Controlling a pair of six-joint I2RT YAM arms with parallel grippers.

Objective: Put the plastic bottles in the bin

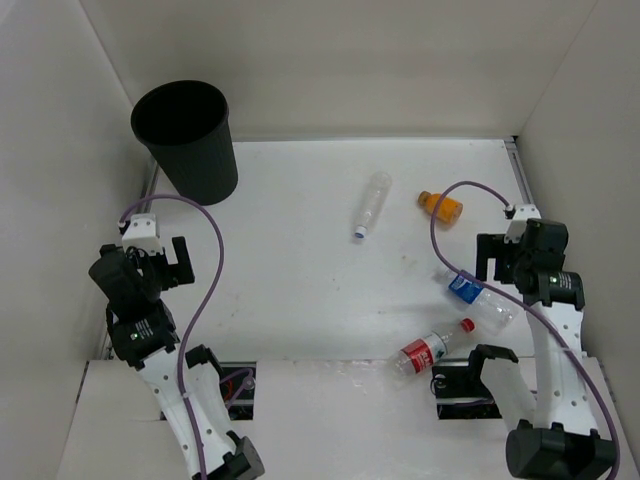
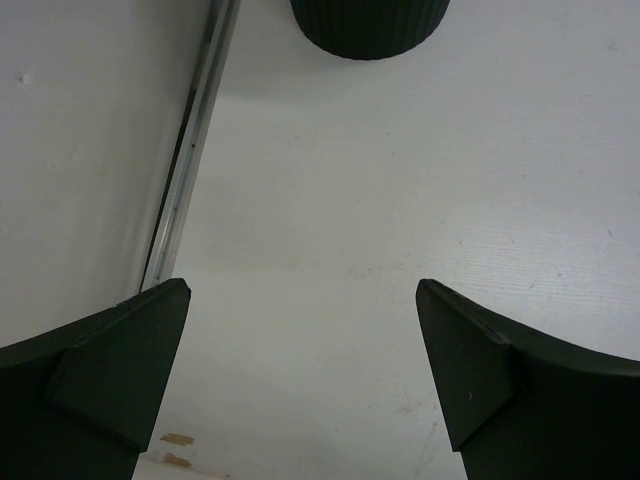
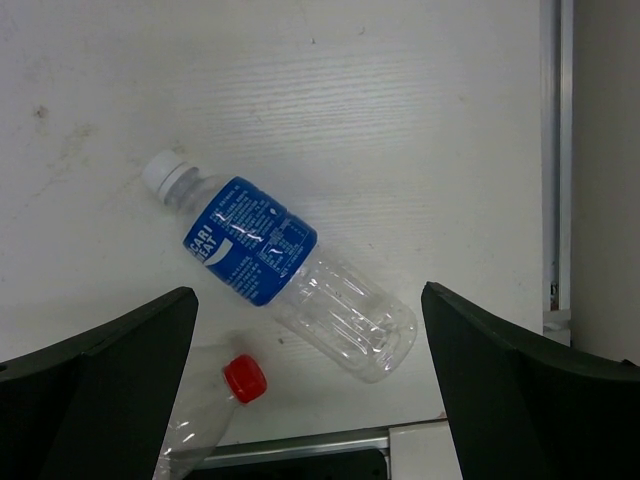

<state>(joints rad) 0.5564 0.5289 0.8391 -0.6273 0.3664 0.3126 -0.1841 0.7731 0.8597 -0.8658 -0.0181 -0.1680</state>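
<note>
Blue bottle (image 3: 285, 265): lies under right gripper (image 3: 308, 296), jaws apart; long axis slanted across the gap. Left gripper (image 2: 303, 290): apart, empty, nearer bin (image 1: 203, 172).

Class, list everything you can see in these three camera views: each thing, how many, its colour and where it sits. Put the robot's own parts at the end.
bin: one, black, far-left corner of the table, upright
unlabelled bottle: one, clear, lying mid-table toward the far side
orange bottle: one, orange, lying just right of the unlabelled one
blue-label bottle: one, clear with white cap, lying at the right, below the right end effector
red-label bottle: one, clear with red cap, lying at the near edge
table: one, white, under everything
cables: two, purple, one looping along each arm
left end effector: one, black, open, over bare table near the bin
right end effector: one, black, open, empty
</note>
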